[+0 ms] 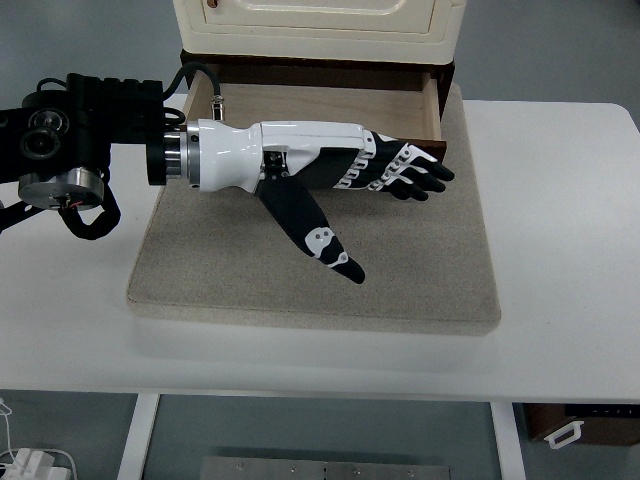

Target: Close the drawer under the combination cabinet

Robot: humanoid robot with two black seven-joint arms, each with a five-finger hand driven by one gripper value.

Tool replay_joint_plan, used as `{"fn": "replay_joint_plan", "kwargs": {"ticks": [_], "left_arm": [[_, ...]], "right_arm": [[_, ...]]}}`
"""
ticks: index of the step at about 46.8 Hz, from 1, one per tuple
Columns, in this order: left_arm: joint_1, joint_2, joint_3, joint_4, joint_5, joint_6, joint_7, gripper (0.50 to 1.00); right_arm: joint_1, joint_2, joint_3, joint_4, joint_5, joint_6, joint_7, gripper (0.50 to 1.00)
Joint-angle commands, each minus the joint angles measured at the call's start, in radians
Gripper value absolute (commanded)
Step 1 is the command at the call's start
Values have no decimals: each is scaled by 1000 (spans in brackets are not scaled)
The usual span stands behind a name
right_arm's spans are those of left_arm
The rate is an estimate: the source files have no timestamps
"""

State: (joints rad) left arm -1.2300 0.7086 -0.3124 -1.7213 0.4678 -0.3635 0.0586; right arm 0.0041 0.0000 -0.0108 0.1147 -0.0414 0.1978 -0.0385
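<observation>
The cream cabinet (pixel 320 25) stands at the far middle of the table on a dark brown base. Its wooden drawer (pixel 320 103) is pulled out toward me and holds nothing that I can see. My left hand (pixel 385 175) reaches in from the left and lies across the drawer's front, hiding the dark front panel and the white handle. The fingers are stretched out flat toward the right and the thumb (pixel 320 240) points down over the mat. The hand holds nothing. Whether it touches the drawer front I cannot tell.
A beige mat (pixel 320 275) lies under the cabinet and covers the middle of the white table (pixel 560 240). Another brown drawer with a white handle (pixel 565 435) shows below the table at the bottom right.
</observation>
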Motion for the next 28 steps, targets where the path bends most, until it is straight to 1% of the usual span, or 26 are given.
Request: {"fn": "replay_joint_plan", "kwargs": {"ticks": [1,6,10,15,19,22,28], "left_arm": [[-9,0,22,0,0,-23,95,1000],[-13,0,29,0,0,-67,193,1000],[-14,0,29,0,2,-97,283,1000],[-17,0,29,0,2,-104,371,1000],[-26,-4,29,2,2,-104,424,1000],[-28,-11,30,8,3,-104,452,1000],[-40,-26,48,42,6,-103,468,1000]], "right_arm": [[1,0,0,-1,0,0,0,952],[0,0,0,0,0,0,0,952],[-1,0,0,-1,0,0,0,952],[1,0,0,-1,0,0,0,952],[0,0,0,0,0,0,0,952],[-1,0,0,0,0,0,0,952],[-1,0,0,0,0,0,0,952]]}}
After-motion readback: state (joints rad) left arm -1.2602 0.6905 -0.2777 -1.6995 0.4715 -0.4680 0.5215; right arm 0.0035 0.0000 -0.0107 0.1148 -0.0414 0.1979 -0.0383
